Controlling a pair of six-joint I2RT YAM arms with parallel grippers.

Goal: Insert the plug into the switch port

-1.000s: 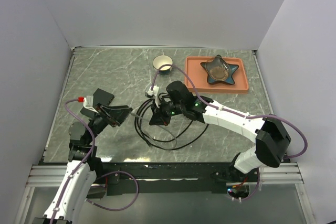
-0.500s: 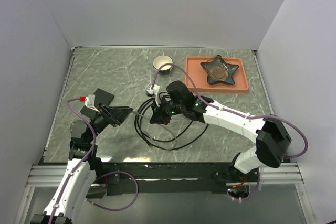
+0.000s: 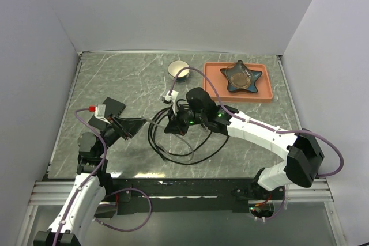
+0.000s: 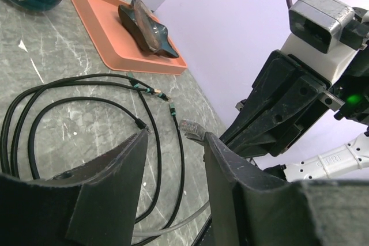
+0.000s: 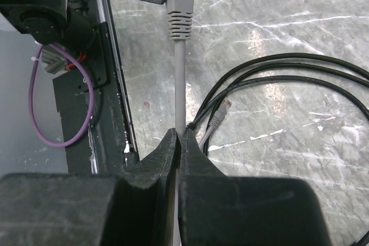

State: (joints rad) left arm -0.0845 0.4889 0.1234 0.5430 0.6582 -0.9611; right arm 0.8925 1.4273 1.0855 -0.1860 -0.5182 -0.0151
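Right gripper [image 5: 177, 142]: jaws pressed tight on the gray cable [image 5: 179, 84], pinching it a short way behind the plug [image 5: 180, 4].

Plug: held clear of the tabletop at the left edge of the black cable coil [image 3: 185, 163], tip pointing away from the coil.

Left gripper [image 4: 177, 136]: fingers partly open, nothing between them. It sits left of the coil, with its opening facing the plug tip. The tip is just at the fingertips; I cannot tell if they touch.

Behind the coil and to its right: orange tray [image 3: 213, 93] carrying a star-shaped dish [image 3: 242, 77]. Directly behind the coil: small bowl [image 3: 178, 68].
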